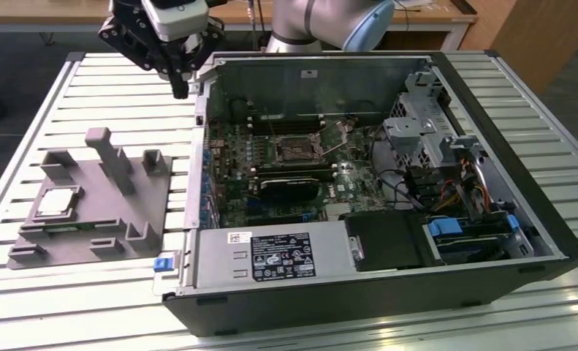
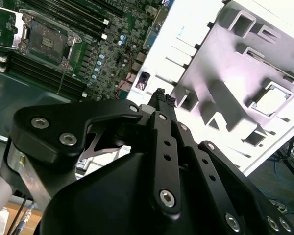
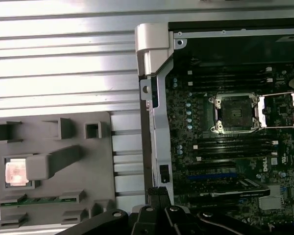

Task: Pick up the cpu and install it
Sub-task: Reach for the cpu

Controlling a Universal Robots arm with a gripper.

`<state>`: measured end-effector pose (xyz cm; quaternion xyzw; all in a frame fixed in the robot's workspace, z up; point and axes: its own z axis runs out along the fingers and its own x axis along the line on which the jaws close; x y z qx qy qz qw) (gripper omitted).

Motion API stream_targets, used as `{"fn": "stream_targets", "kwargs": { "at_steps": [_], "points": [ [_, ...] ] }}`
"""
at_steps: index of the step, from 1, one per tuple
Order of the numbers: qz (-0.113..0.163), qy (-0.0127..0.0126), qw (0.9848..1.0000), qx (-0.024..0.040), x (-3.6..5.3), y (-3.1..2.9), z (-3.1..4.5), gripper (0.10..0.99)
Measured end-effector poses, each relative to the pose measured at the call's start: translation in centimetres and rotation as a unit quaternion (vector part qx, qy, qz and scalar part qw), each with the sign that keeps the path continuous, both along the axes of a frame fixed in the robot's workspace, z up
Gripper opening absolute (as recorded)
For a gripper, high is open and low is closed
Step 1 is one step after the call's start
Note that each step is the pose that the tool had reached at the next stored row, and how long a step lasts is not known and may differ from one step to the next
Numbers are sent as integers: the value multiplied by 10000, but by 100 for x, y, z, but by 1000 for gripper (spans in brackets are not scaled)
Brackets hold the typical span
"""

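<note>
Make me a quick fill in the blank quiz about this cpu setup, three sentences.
1. The cpu lies in the tray, on the exterior view's ____ of the case.
2. With no chip in it, the socket is ____.
3. The gripper holds ____.
Missing words: left; empty; nothing.

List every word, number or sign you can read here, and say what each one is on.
Only one word can be read.
Big label on the power supply: print too small.
Small sticker next to it: too small.
Wall sticker inside the case: too small.
White print on the motherboard: "DELL", the rest blurred.
Cpu and tray: no text seen.
</note>
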<state>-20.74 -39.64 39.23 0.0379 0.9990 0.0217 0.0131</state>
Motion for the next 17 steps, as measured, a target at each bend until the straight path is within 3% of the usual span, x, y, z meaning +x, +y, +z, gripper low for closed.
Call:
{"fn": "stream_targets", "kwargs": {
  "at_steps": [17],
  "points": [
    [0,0,10000,0,-123,0,-2,106]
  ]
}}
